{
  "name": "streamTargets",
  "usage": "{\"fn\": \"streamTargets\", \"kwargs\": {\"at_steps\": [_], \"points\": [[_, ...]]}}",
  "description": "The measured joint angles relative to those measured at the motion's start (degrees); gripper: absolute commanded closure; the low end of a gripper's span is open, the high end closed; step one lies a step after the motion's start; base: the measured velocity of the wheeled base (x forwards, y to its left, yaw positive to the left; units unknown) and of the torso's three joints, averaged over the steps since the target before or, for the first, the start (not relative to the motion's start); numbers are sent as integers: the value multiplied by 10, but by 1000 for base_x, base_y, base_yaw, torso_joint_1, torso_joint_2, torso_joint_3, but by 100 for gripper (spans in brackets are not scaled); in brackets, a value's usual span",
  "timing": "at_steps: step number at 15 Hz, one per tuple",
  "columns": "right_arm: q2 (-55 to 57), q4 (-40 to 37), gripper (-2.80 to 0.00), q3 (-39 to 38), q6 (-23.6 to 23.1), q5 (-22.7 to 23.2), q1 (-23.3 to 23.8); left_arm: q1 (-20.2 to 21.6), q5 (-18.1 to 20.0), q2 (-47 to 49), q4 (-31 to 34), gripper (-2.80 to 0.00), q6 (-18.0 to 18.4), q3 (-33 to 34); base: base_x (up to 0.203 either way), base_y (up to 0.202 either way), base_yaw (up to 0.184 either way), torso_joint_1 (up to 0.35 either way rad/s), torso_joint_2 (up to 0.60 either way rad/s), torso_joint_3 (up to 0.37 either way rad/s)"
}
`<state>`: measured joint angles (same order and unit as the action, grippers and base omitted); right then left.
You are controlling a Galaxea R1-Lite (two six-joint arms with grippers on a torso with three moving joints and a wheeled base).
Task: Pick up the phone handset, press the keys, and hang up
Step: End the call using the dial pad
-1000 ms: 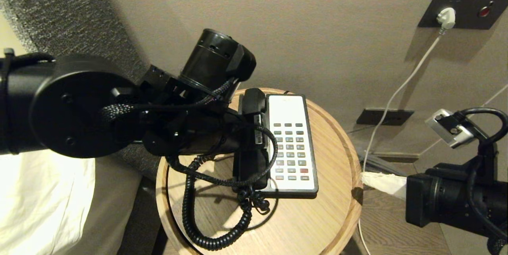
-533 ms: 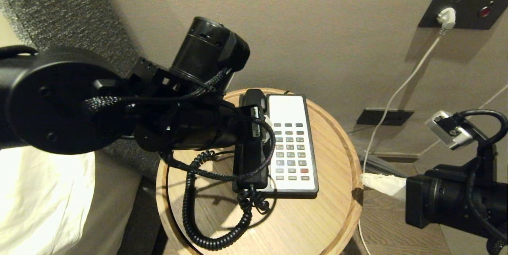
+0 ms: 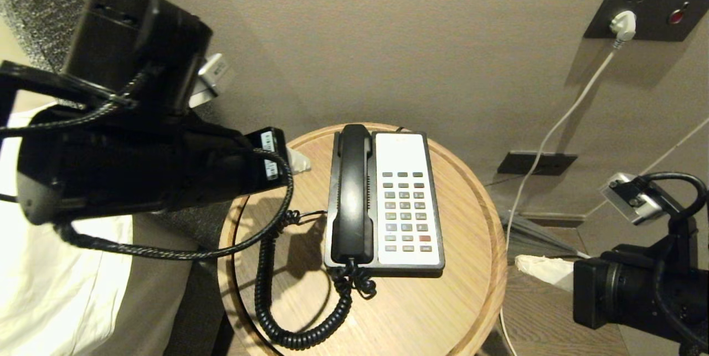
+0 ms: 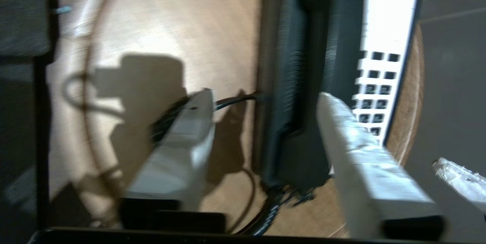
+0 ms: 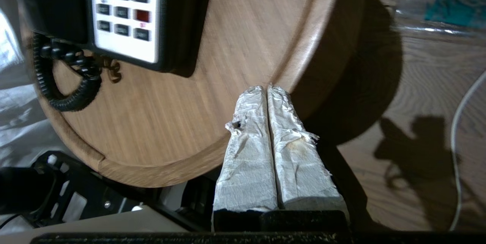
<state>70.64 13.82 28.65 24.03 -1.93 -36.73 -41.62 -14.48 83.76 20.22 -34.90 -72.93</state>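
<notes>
Head view shows the phone handset [image 3: 352, 192] lying lengthwise in its cradle on the phone base [image 3: 407, 201], just right of my left end effector [image 4: 265, 101], whose parted fingers hold nothing, nearer than my closed, empty right end effector [image 5: 267, 92].

left arm [image 3: 127, 173]: chunky matte black housings, white barcode sticker | braided black cable [image 3: 183, 251] looping off it | right arm [image 3: 637, 300]: black too, silver camera block [image 3: 631, 196] | fingers [image 5: 262, 153] wrapped in crinkly white tape, kinda grubby
</notes>
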Motion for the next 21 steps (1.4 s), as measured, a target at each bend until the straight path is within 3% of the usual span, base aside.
{"fn": "streamTargets", "kwargs": {"at_steps": [6,8,13,16,19,21], "points": [[-31,0,0,-23,-1,-2,47,135,23,-179,-1,0,-7,126,0,0,0,0,0,0],[-35,0,0,-24,-1,-1,50,165,40,-218,0,0,-27,153,0,0,0,0,0,0],[-21,40,0,-12,0,11,41,186,67,-263,-1,0,-55,166,0,0,0,0,0,0],[16,81,0,6,2,39,-6,197,107,-298,-1,0,-79,174,0,0,0,0,0,0],[57,82,0,39,3,40,-33,203,157,-325,-1,0,-90,178,0,0,0,0,0,0],[91,82,0,68,4,39,-48,205,170,-336,-2,0,-90,179,0,0,0,0,0,0]]}}
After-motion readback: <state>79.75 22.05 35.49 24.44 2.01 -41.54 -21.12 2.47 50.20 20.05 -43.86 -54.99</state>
